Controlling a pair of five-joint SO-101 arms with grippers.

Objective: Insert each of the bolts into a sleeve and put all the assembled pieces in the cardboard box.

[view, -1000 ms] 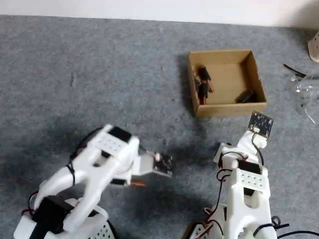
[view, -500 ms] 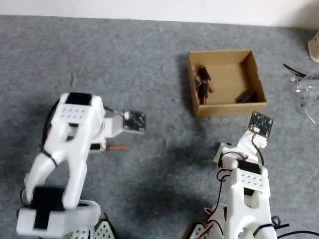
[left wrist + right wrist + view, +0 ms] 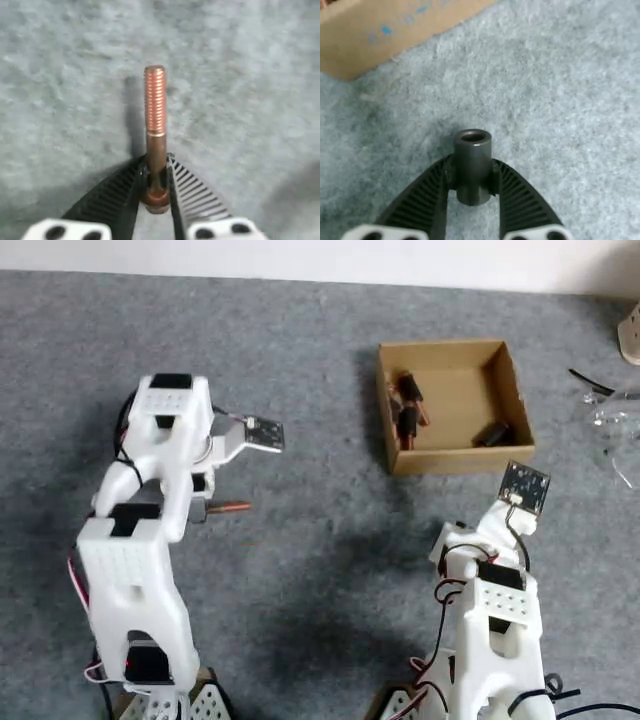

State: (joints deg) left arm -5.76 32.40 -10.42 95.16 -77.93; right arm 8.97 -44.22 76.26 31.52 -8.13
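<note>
A copper bolt [image 3: 155,116] is clamped by its head in my left gripper [image 3: 156,176], threaded end pointing away over the grey carpet. In the high view the bolt [image 3: 230,506] sticks out to the right of the left arm, at the left of the table. My right gripper [image 3: 472,176] is shut on a dark sleeve [image 3: 472,162], open bore facing outward, just short of the cardboard box [image 3: 380,30]. The box [image 3: 502,380] sits at the upper right and holds several dark and copper assembled pieces [image 3: 408,405].
Grey carpet covers the table. Clear plastic bits and cables [image 3: 610,405] lie at the right edge beyond the box. A white object [image 3: 630,335] sits at the far right edge. Open carpet lies between the two arms.
The left arm has swung from the centre to the left and stretched away from its base, carrying the bolt with it. The right arm has stayed still.
</note>
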